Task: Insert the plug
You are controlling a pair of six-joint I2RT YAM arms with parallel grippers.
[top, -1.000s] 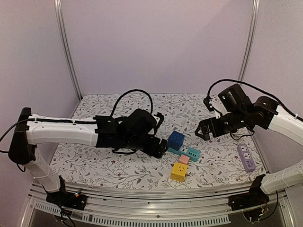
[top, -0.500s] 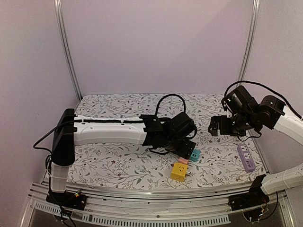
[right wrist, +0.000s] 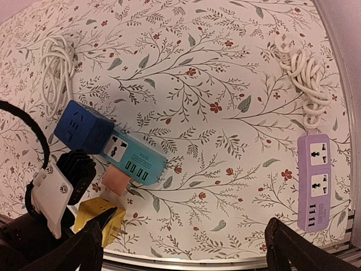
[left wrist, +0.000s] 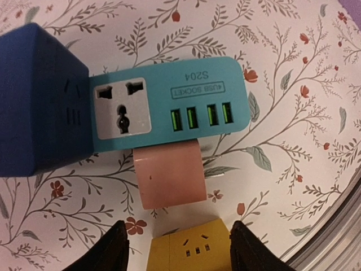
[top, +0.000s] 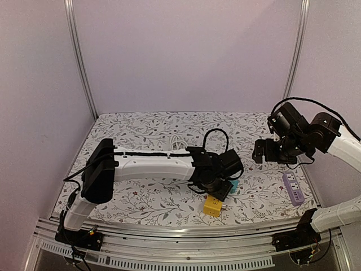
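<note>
1. Yellow plug cube sits near the front edge of the table, just beside a pink adapter that touches the teal socket strip.
2. Your left gripper hangs over the cube, fingers partly open, holding nothing.
3. Your right gripper hovers near the right edge, wide and empty.

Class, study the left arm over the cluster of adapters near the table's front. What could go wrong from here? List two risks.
1. The open left pincer straddles the yellow cube, with the pink block close by. An off-centre descent might knock the pink block and shift the teal socket it abuts.
2. The yellow cube lies near the table edge, so a slipping grip could push it over.
</note>
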